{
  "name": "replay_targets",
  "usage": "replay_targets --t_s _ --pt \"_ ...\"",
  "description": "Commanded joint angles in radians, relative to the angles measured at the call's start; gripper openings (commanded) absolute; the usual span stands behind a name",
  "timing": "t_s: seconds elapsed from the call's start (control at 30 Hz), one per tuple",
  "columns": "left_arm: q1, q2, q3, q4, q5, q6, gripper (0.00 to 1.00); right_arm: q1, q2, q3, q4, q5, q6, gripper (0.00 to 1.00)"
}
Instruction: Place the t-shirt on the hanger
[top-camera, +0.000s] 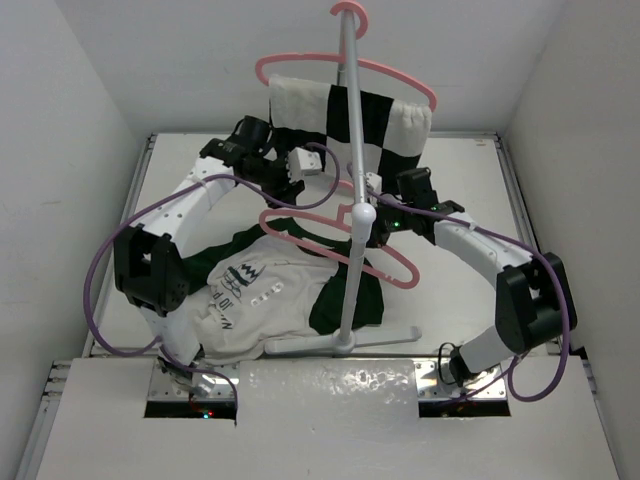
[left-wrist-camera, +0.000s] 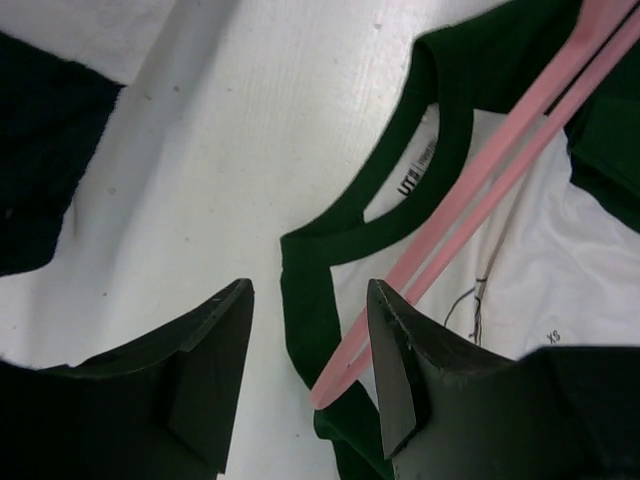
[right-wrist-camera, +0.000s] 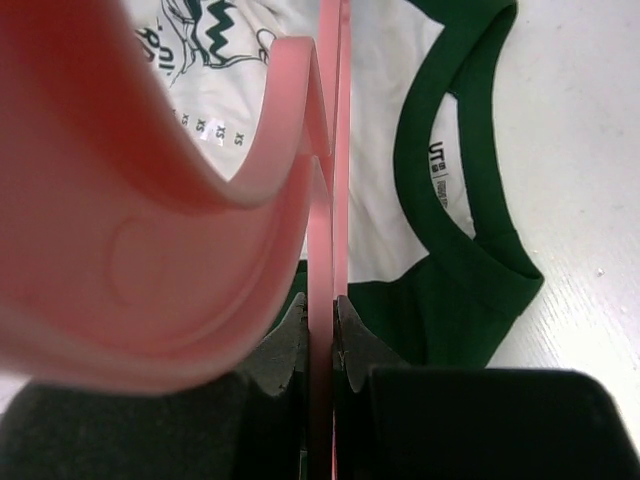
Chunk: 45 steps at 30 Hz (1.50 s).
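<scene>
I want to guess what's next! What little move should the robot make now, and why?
Probably lower the left gripper and pinch the collar of the t-shirt. Its jaws are open over it, while the right gripper clamps the hanger, whose end lies across the collar.

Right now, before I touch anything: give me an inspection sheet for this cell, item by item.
Surface: white table, with the shirt and a rack base on it.
Job's things: t-shirt lies flat and is not on the pink hanger. The hanger crosses over its collar.
Clutter: rack stands at the shirt's near edge. A twin pink hanger carrying a checkered cloth hangs high on it.
Pincers: left pincer is open and holds nothing, with the hanger tip beside one finger. Right pincer is shut on the pink hanger.
Cables: purple cables loop along both arms.
Surroundings: white walls on three sides; nothing else seen.
</scene>
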Motion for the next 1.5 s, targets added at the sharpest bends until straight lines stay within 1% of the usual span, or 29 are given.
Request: replay_targets --t_s 0.0,0.07,0.1,0.13,0.17,0.2,0.27,0.3,0.33,0.37,0.47,0.53,0.63,0.8,0.9,0.97,1.0,1.03,1.07,1.13,1.17,1.23,1.33,1.37,1.47 --pt "0.011 -0.072 0.013 0.117 -0.016 -0.111 0.47 -0.034 -0.065 -0.003 0.047 -0.013 0.034 0.0" --pt "0.027 -0.069 0.03 0.165 -0.029 -0.203 0.49 -0.074 -0.071 -0.013 0.038 0.012 0.055 0.0" --pt "0.037 -0.058 0.053 0.212 -0.074 -0.31 0.54 -0.089 -0.078 -0.028 0.041 0.015 0.066 0.0" --pt "0.04 -0.05 0.065 0.228 -0.109 -0.358 0.57 -0.118 -0.083 -0.036 0.044 0.016 0.098 0.0" --pt "0.04 -0.038 0.076 0.242 -0.15 -0.401 0.58 -0.131 -0.089 -0.045 0.038 0.021 0.101 0.0" --pt "0.04 -0.008 0.093 0.243 -0.234 -0.473 0.58 -0.136 -0.106 -0.058 0.03 0.045 0.097 0.0" --pt "0.04 0.055 0.116 0.214 -0.304 -0.55 0.57 -0.145 -0.126 -0.074 0.013 0.07 0.086 0.0" --pt "0.04 0.08 0.116 0.169 -0.328 -0.561 0.52 -0.145 -0.135 -0.089 0.012 0.093 0.086 0.0" --pt "0.04 0.101 0.115 0.15 -0.341 -0.57 0.5 -0.148 -0.153 -0.095 0.007 0.102 0.089 0.0" --pt "0.04 0.137 0.096 0.134 -0.356 -0.609 0.48 -0.149 -0.167 -0.105 -0.017 0.125 0.088 0.0" --pt "0.039 0.187 0.059 0.134 -0.349 -0.662 0.45 -0.154 -0.187 -0.117 -0.051 0.165 0.08 0.0" --pt "0.027 0.206 0.05 0.154 -0.358 -0.677 0.45 -0.16 -0.207 -0.129 -0.08 0.209 0.08 0.0" --pt "-0.01 0.25 0.05 0.186 -0.416 -0.683 0.45 -0.168 -0.227 -0.141 -0.106 0.248 0.081 0.0" --pt "-0.058 0.335 0.062 0.237 -0.467 -0.711 0.46 -0.168 -0.246 -0.151 -0.126 0.26 0.08 0.0" --pt "-0.061 0.373 0.067 0.231 -0.482 -0.732 0.46 -0.168 -0.253 -0.152 -0.146 0.272 0.08 0.0" --pt "-0.062 0.382 0.039 0.234 -0.497 -0.731 0.45 -0.168 -0.261 -0.151 -0.155 0.272 0.08 0.0" --pt "-0.062 0.385 0.03 0.236 -0.497 -0.726 0.44 -0.168 -0.262 -0.148 -0.163 0.271 0.081 0.0" --pt "-0.064 0.392 0.018 0.239 -0.5 -0.723 0.4 -0.168 -0.262 -0.143 -0.167 0.269 0.081 0.0" --pt "-0.062 0.395 0.016 0.237 -0.513 -0.72 0.3 -0.168 -0.262 -0.137 -0.171 0.263 0.077 0.0" --pt "-0.062 0.41 0.022 0.228 -0.522 -0.713 0.2 -0.169 -0.261 -0.132 -0.175 0.254 0.048 0.0" --pt "-0.062 0.413 0.024 0.219 -0.537 -0.705 0.1 -0.169 -0.259 -0.129 -0.175 0.248 0.048 0.0" --pt "-0.062 0.404 0.022 0.214 -0.54 -0.693 0.0 -0.169 -0.253 -0.126 -0.168 0.211 0.051 0.0" --pt "-0.062 0.376 0.021 0.208 -0.545 -0.683 0.0 -0.165 -0.235 -0.118 -0.164 0.168 0.057 0.0" --pt "-0.062 0.367 0.022 0.205 -0.572 -0.683 0.0 -0.16 -0.232 -0.112 -0.164 0.161 0.057 0.0" --pt "-0.062 0.317 0.022 0.203 -0.586 -0.668 0.0 -0.124 -0.227 -0.099 -0.16 0.127 0.052 0.0"
